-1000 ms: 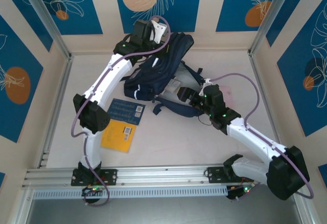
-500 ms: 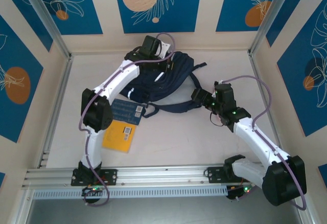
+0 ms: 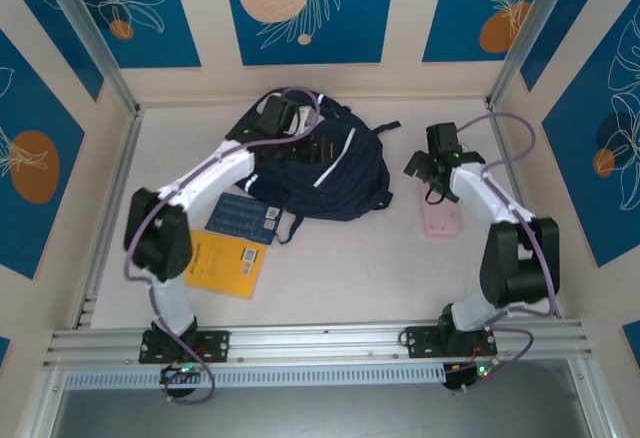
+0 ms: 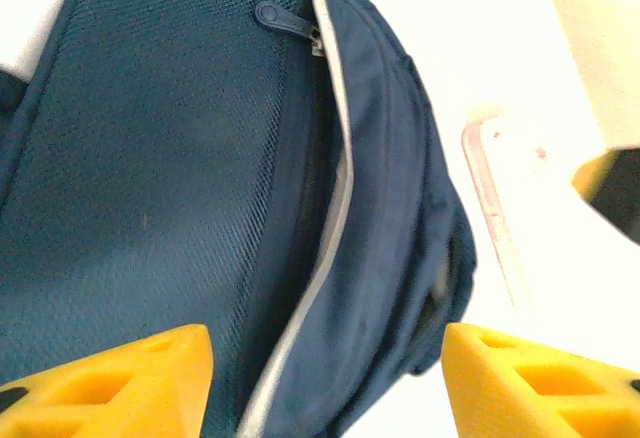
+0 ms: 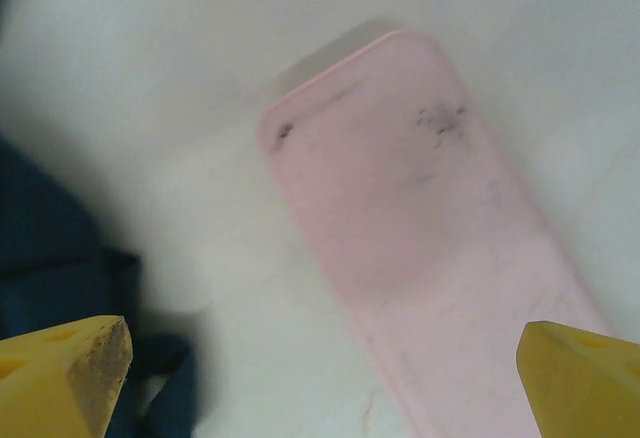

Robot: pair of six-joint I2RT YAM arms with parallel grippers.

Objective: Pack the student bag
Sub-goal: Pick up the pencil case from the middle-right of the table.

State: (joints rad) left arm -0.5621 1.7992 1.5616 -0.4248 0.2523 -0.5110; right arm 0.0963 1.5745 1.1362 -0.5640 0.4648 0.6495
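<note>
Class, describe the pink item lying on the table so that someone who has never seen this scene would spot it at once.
Find the big navy backpack in the middle of the white table. Just off its right side lies a flat pink case. It is pale pink with rounded corners, while the blue booklet and the yellow booklet lie on the backpack's other side.

Cream walls [image 3: 400, 80] with blue leaf-print panels [image 3: 340, 18] enclose a pale tabletop [image 3: 350, 268], aluminium rail [image 3: 320, 341] in front
</note>
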